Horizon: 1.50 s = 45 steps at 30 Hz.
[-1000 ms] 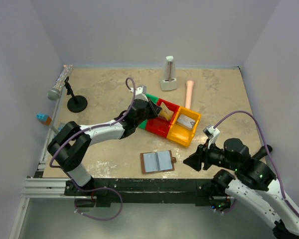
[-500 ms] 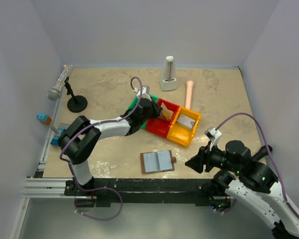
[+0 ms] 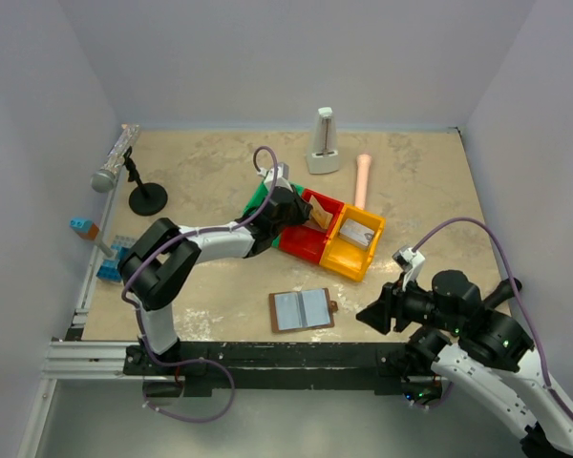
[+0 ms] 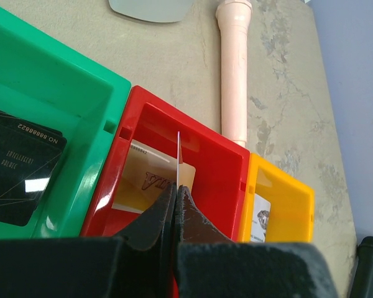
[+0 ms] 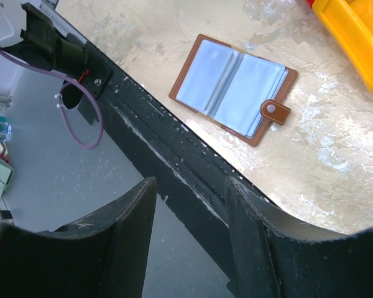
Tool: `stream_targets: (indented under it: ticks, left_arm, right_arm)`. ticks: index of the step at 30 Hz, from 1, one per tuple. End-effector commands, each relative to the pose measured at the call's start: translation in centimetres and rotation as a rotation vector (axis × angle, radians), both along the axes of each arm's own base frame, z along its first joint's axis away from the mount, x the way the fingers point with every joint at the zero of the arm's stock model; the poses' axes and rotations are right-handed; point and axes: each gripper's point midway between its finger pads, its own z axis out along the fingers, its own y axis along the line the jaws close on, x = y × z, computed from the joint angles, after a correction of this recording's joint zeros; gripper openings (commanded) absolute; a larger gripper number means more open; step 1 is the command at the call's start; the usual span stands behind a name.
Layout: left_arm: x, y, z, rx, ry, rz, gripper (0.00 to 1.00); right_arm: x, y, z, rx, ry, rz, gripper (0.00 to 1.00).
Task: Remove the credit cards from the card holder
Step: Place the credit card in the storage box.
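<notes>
Your left pincer (image 4: 176,189) is clenched on a card (image 4: 178,155). It holds the card upright and edge-on, so only the thin white rim shows, directly above the red bin (image 4: 202,133). That pose reads as a drop being lined up, with the card set to land on the tan card (image 4: 143,183) lying flat just below the tips. To this pincer's left sits the green bin (image 4: 62,87) with two black cards (image 4: 18,167) in it, and to its right the yellow bin (image 4: 286,186) with one pale card (image 4: 259,220). Count three bins and five cards in sight, one of them gripped. Your right pincer (image 5: 189,198) hangs released, grasping nothing, over the near edge of the table (image 5: 311,155). The one card holder (image 5: 233,90) lies spread open ahead of its tips, apart from them. Its grey-blue sleeves look empty, though I can't be sure.
</notes>
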Motion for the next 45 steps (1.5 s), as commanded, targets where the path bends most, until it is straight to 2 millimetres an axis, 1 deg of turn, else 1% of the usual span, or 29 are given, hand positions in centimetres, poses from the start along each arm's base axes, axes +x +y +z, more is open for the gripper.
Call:
stream_targets:
  ticks: [1, 5, 13, 17, 27, 38, 45]
  left_arm:
    - [1.3, -0.7, 1.7, -0.029, -0.043, 0.015, 0.0]
    - [1.3, -0.9, 1.3, -0.026, -0.038, 0.009, 0.0]
    - [1.3, -0.8, 0.7, -0.016, -0.028, 0.011, 0.0]
    - [1.3, -0.8, 0.6, -0.012, -0.025, 0.009, 0.07]
    - [1.3, -0.7, 1.1, -0.01, -0.024, 0.006, 0.17]
    - [1.4, -0.8, 1.3, 0.016, -0.024, -0.002, 0.25]
    - [1.5, -0.6, 1.1, 0.04, -0.011, 0.002, 0.31]
  right_arm:
    - [0.0, -0.1, 0.4, 0.01, -0.02, -0.003, 0.52]
    - [0.1, -0.2, 0.3, 0.008, -0.019, -0.006, 0.52]
    - [0.2, -0.1, 0.3, 0.002, -0.016, -0.008, 0.52]
    - [0.2, -0.2, 0.3, -0.001, -0.017, -0.009, 0.53]
    - [0.2, -0.2, 0.3, -0.003, -0.018, -0.009, 0.53]
    - [0.3, -0.2, 0.3, -0.005, -0.021, -0.009, 0.54]
    - [0.3, -0.2, 0.2, -0.009, -0.021, -0.008, 0.54]
